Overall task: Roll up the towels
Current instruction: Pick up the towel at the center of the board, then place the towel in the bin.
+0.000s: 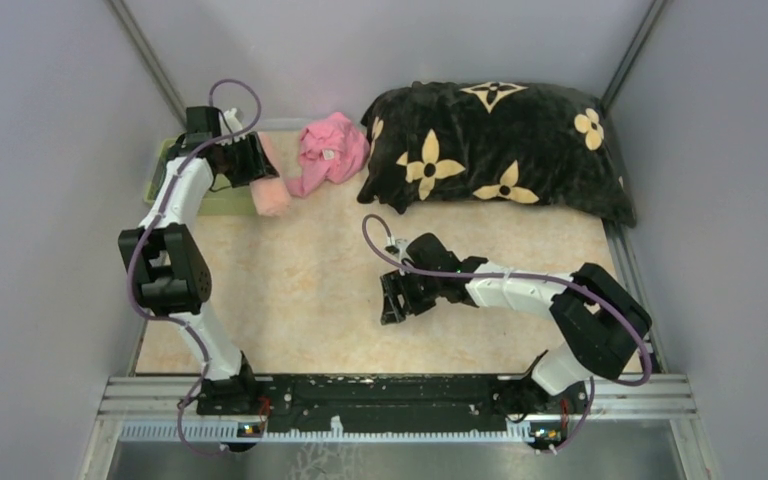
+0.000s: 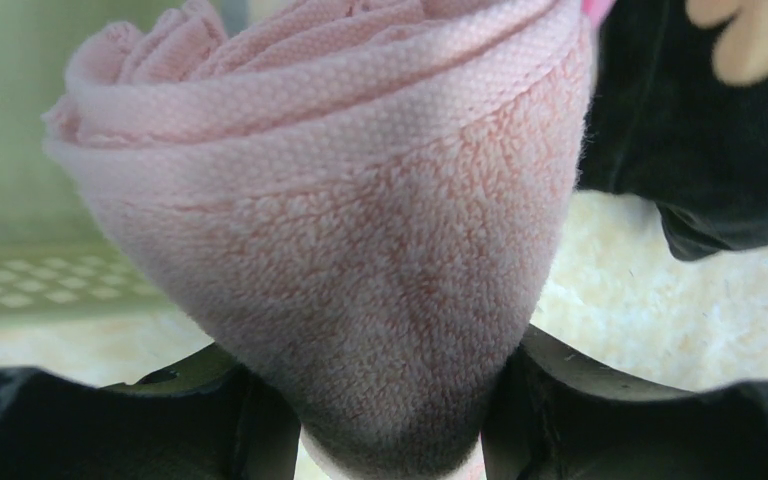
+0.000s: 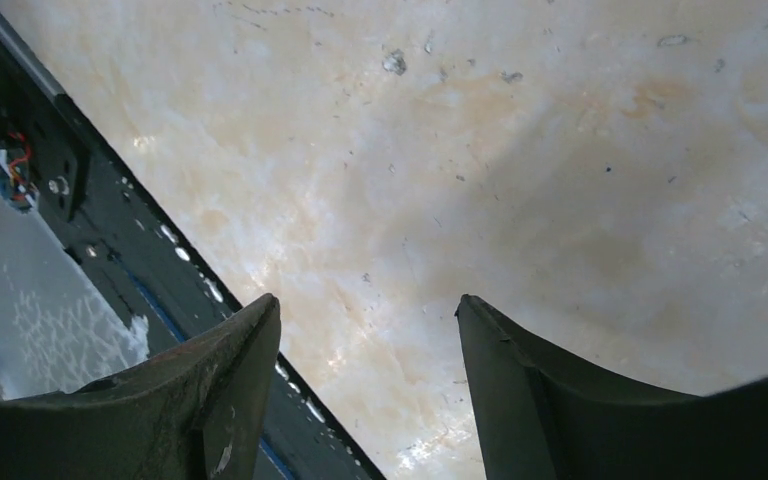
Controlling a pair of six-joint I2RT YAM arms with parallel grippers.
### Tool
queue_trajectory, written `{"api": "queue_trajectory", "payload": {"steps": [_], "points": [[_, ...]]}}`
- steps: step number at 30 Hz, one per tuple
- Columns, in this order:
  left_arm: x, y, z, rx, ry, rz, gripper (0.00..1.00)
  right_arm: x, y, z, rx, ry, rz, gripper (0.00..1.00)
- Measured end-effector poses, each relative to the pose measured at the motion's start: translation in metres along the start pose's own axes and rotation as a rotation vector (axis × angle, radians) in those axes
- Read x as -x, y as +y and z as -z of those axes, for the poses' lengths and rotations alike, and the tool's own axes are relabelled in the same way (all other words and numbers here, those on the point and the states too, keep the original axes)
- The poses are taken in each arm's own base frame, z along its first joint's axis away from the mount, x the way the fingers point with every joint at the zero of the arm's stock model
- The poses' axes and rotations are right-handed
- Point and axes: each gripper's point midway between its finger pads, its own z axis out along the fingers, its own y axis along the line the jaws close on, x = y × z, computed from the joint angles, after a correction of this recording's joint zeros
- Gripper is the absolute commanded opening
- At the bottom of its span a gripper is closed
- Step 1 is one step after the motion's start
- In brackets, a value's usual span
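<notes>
A plain pale salmon-pink terry towel, wound into a thick roll with its spiral end showing, is held over the far left of the table, just beside a shallow pale green plastic basket. The left gripper is clamped across the roll, one black finger pressed into the pile on each side. The roll hangs well clear of the table. The rolling of this towel looks finished, and the step in hand seems to be setting it down, probably in or by the basket. To do that well, the grip should be square across the roll so the layers do not slip. The roll should be lowered until something bears its weight, ideally with the loose end underneath, and only then should the fingers part. The dark green striped towel is not in sight. The right gripper hovers low over the middle of the table, fingers apart and nothing between them. Just right of the roll lies a brighter pink crumpled cloth, and beyond it a big black plush pillow with tan flowers lies along the far edge. The tabletop is beige, marbled and flecked with small scuffs. Plain pale grey walls close in on three sides.
</notes>
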Motion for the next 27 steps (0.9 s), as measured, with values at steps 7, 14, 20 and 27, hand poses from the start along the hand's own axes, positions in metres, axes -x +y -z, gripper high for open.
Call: {"api": "queue_trajectory", "payload": {"steps": [7, 14, 20, 27], "points": [[0.061, 0.040, -0.003, 0.022, -0.059, -0.083, 0.34, -0.016, -0.011, -0.003, -0.023, 0.037, 0.024, 0.65], [0.081, 0.105, -0.036, 0.020, -0.034, -0.055, 0.35, -0.020, -0.020, -0.004, -0.056, 0.070, 0.049, 0.65], [0.052, 0.162, -0.078, 0.074, 0.084, -0.003, 0.36, -0.020, -0.021, -0.004, -0.071, 0.100, 0.051, 0.65], [0.050, 0.186, -0.080, 0.240, 0.120, -0.040, 0.39, -0.015, -0.022, -0.007, -0.097, 0.149, 0.039, 0.65]]}}
